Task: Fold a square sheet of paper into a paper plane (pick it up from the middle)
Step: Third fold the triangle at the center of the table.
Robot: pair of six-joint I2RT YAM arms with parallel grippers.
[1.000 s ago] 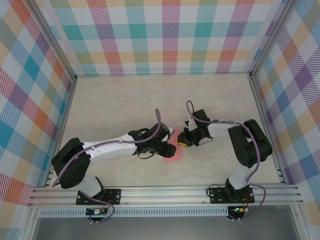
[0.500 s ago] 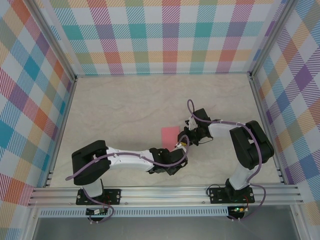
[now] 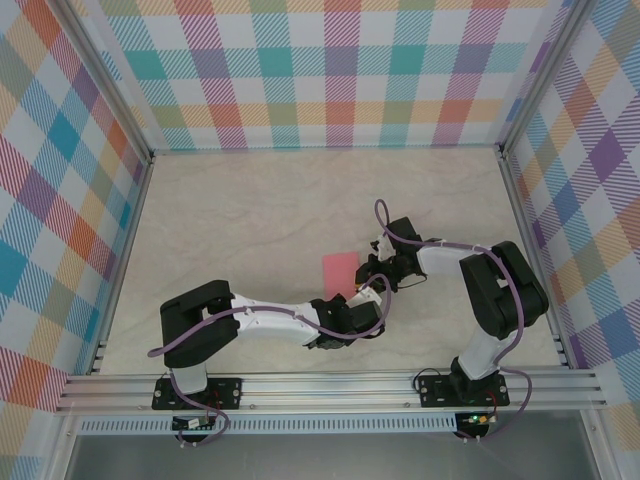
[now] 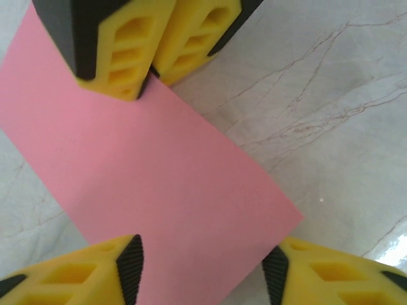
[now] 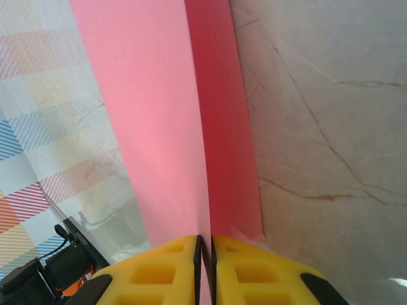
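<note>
Right gripper clamps right edge of square sheet of paper, folded, mid-table. Left gripper, jaws apart, straddles sheet's near corner just beside it; sheet extends leftward from both grippers.

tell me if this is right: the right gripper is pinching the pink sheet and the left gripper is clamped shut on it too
Not quite. The left gripper is open, its fingers spread apart with the pink sheet between them, unclamped, as the left wrist view shows. The right gripper does pinch the sheet.
</note>
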